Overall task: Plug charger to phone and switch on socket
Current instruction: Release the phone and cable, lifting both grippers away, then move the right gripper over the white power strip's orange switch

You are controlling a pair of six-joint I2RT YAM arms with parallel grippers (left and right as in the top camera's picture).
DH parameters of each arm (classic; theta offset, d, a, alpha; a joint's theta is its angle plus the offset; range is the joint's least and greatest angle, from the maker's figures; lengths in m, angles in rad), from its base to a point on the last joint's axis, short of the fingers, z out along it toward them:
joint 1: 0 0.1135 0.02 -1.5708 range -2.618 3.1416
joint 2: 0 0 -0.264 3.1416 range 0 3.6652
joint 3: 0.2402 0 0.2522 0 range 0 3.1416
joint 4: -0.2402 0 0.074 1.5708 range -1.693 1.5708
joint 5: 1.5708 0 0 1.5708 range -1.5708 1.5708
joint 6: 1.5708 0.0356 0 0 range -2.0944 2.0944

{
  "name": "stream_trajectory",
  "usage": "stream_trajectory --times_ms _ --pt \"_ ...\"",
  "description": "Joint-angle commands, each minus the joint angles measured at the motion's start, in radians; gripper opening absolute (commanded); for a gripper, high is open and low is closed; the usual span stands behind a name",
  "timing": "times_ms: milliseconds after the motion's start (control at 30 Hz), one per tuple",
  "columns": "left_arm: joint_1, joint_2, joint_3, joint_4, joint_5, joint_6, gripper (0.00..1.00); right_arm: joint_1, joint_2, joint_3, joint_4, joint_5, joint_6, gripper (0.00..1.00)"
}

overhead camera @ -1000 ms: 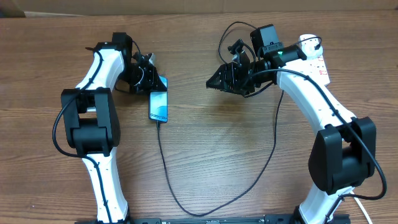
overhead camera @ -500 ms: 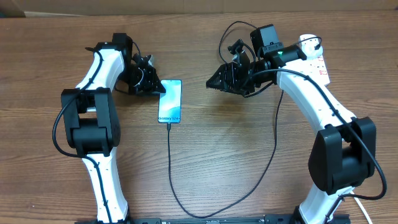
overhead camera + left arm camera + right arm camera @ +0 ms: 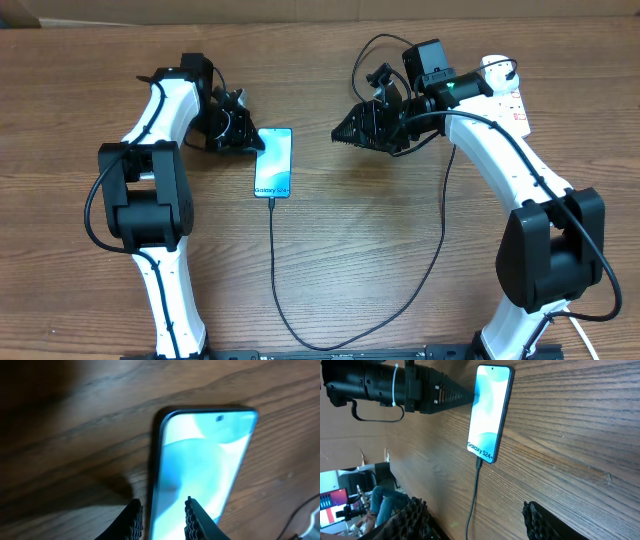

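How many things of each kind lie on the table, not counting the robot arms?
phone: 1
charger cable: 1
power strip: 1
Total: 3

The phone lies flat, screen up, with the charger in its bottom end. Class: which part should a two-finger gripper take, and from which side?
Probably the two long black edges of the phone, around mid-length, coming straight down from above. It lies flat on the table, so only its narrow width offers opposing faces, and the charger occupies the bottom end.
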Motion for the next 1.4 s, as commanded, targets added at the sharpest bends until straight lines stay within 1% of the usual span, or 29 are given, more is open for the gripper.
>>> stream_trajectory --times_ms 0,167,267,433,467,533,700,800,867,900,967,1000,1033,1067,1167,1267,1367 --pt "0.013 -0.020 0.037 -0.032 -0.090 -0.028 0.23 -0.003 0.003 0.015 0.001 0.031 -0.008 0.63" --pt "0.021 -0.124 0.129 -0.091 -0.197 -0.031 0.25 -0.012 -0.010 0.017 -0.006 0.059 -0.008 0.63" --pt "0.021 -0.222 0.184 -0.117 -0.250 -0.031 0.27 -0.022 -0.038 0.031 -0.029 0.090 -0.008 0.66" --pt "0.021 -0.386 0.227 -0.136 -0.299 -0.030 0.34 -0.028 -0.089 0.093 -0.106 0.180 -0.015 0.66" --pt "0.021 -0.422 0.227 -0.137 -0.299 -0.030 0.41 -0.029 -0.102 0.109 -0.127 0.198 -0.017 0.66" --pt "0.021 -0.481 0.227 -0.140 -0.299 -0.030 0.52 -0.033 -0.128 0.137 -0.166 0.232 -0.027 0.66" --pt "0.021 -0.627 0.227 -0.183 -0.299 -0.031 0.61 -0.062 -0.228 0.196 -0.263 0.340 -0.034 0.66" --pt "0.021 -0.679 0.227 -0.218 -0.317 -0.031 0.64 -0.089 -0.282 0.206 -0.297 0.393 -0.034 0.67" --pt "0.021 -0.722 0.227 -0.254 -0.363 -0.039 0.68 -0.132 -0.334 0.207 -0.330 0.441 -0.034 0.70" --pt "0.021 -0.738 0.227 -0.270 -0.381 -0.048 0.70 -0.153 -0.351 0.207 -0.346 0.462 -0.034 0.72" --pt "0.021 -0.765 0.227 -0.296 -0.420 -0.057 0.80 -0.196 -0.373 0.207 -0.376 0.499 -0.034 0.76" --pt "0.021 -0.777 0.227 -0.309 -0.440 -0.057 0.94 -0.224 -0.379 0.207 -0.394 0.526 -0.034 0.77" --pt "0.021 -0.786 0.227 -0.318 -0.455 -0.057 1.00 -0.249 -0.382 0.207 -0.408 0.549 -0.034 0.78" --pt "0.021 -0.795 0.227 -0.328 -0.468 -0.057 1.00 -0.282 -0.382 0.207 -0.423 0.570 -0.029 0.80" --pt "0.021 -0.803 0.227 -0.357 -0.482 -0.056 1.00 -0.395 -0.373 0.205 -0.446 0.639 -0.002 0.95" --pt "0.021 -0.797 0.227 -0.360 -0.481 -0.056 0.99 -0.464 -0.364 0.205 -0.441 0.686 0.028 1.00" --pt "0.021 -0.793 0.226 -0.360 -0.481 -0.056 1.00 -0.547 -0.348 0.204 -0.408 0.721 0.081 1.00"
